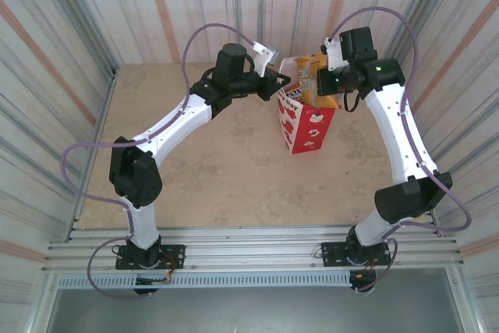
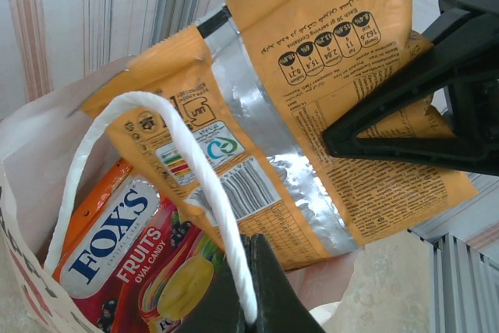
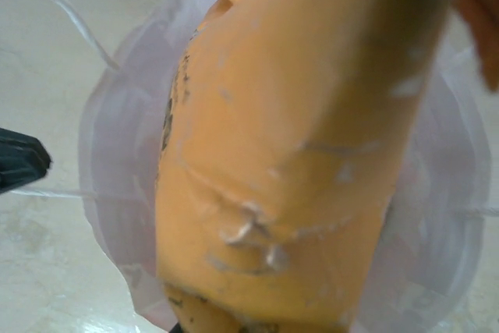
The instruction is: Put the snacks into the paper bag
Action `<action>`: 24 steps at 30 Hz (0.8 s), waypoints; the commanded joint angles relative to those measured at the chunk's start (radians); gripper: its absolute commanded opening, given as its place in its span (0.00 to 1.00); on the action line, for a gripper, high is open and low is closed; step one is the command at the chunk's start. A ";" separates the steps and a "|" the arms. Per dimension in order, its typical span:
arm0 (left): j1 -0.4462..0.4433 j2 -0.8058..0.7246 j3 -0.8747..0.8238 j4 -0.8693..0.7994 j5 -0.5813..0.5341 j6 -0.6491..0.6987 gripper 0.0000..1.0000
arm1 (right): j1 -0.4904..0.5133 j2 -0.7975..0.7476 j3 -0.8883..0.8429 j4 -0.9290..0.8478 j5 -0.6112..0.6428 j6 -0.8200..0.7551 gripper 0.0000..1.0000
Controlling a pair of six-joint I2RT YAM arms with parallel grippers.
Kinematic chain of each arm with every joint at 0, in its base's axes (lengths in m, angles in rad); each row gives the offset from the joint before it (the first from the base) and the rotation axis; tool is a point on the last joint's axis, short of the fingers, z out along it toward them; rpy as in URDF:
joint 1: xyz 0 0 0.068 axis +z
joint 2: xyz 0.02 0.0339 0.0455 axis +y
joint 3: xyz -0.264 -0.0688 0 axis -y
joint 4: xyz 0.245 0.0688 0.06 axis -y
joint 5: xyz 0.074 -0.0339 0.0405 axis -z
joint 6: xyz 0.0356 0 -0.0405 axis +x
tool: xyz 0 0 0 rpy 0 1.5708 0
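The red paper bag (image 1: 306, 121) stands upright in the middle of the table. My left gripper (image 1: 281, 82) is at the bag's left rim, and in the left wrist view it (image 2: 251, 251) is shut on the white loop handle (image 2: 199, 165). My right gripper (image 1: 326, 80) hangs over the bag mouth, shut on the large orange pouch (image 2: 312, 91), which sits partly inside the bag (image 3: 117, 193). The pouch (image 3: 288, 154) hides the right fingers in the right wrist view. A red candy bag (image 2: 129, 259) lies inside the paper bag beside the pouch.
Striped panel walls (image 1: 54, 52) enclose the beige table (image 1: 226, 177) on three sides. The right arm's black finger (image 2: 421, 107) reaches in from the right of the left wrist view, over the front of the pouch. The left fingertip (image 3: 19, 163) shows at the left edge of the right wrist view.
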 commanded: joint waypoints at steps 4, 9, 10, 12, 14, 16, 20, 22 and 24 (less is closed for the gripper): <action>-0.005 -0.063 -0.024 0.050 -0.005 0.033 0.00 | 0.017 0.050 0.040 -0.097 0.036 -0.037 0.05; -0.015 -0.067 -0.032 0.062 0.009 0.041 0.00 | 0.034 0.129 0.092 -0.103 -0.002 -0.040 0.05; -0.017 -0.065 -0.031 0.065 0.016 0.042 0.00 | 0.039 0.146 0.106 -0.106 -0.010 -0.040 0.05; -0.024 -0.062 -0.026 0.066 0.027 0.046 0.00 | 0.049 0.177 0.133 -0.115 -0.024 -0.039 0.06; -0.028 -0.059 -0.024 0.067 0.031 0.050 0.00 | 0.060 0.211 0.162 -0.137 -0.046 -0.040 0.06; -0.031 -0.059 -0.023 0.069 0.029 0.054 0.00 | 0.068 0.240 0.183 -0.167 -0.068 -0.040 0.06; -0.035 -0.063 -0.021 0.074 0.031 0.061 0.00 | 0.074 0.297 0.218 -0.224 -0.131 -0.048 0.07; -0.035 -0.065 -0.020 0.078 0.032 0.063 0.00 | 0.075 0.325 0.232 -0.243 -0.169 -0.057 0.07; -0.035 -0.067 -0.020 0.082 0.034 0.064 0.00 | 0.071 0.353 0.239 -0.245 -0.200 -0.061 0.07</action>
